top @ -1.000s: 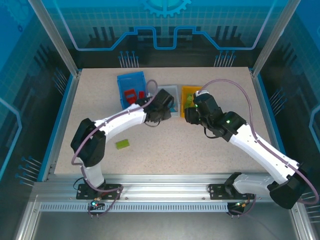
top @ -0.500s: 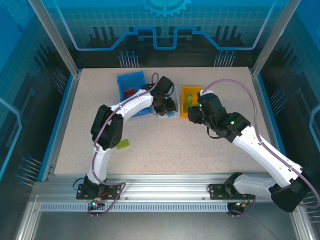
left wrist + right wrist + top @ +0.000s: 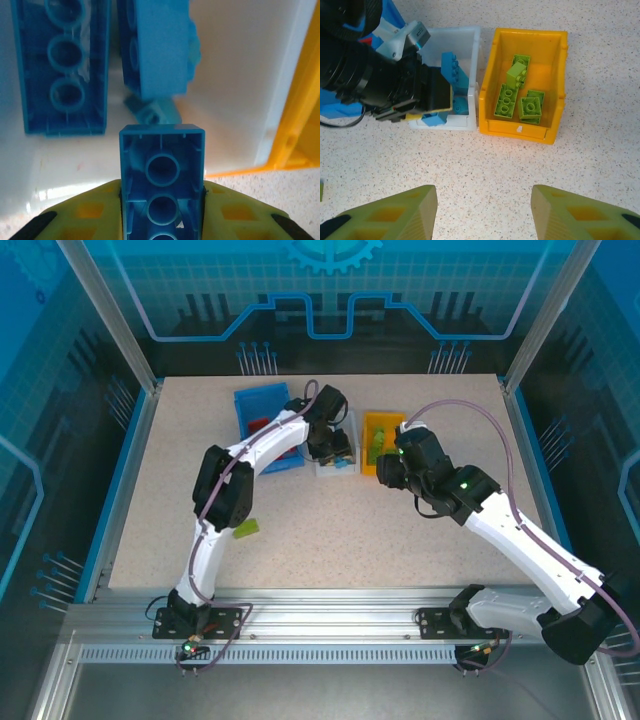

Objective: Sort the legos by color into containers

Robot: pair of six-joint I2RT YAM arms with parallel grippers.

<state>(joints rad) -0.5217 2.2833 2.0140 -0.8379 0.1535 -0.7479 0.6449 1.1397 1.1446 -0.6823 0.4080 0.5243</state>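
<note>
A lime green brick (image 3: pixel 245 528) is waiting at seven o'clock on the counter (image 3: pixel 400 540). The left pincer (image 3: pixel 161 210), gripping a blue brick (image 3: pixel 161 165), is now arriving over the white bin (image 3: pixel 235 75), so a release is looking due. The right pincer (image 3: pixel 482 215) is hovering spread and empty, at six o'clock of the orange-yellow bin (image 3: pixel 561 85).

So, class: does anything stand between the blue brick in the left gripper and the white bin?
Nothing visible does. The left gripper holds the blue brick over the open white bin, with a small blue brick just ahead of it. The other blue bricks lie farther in, to the left and centre.
</note>
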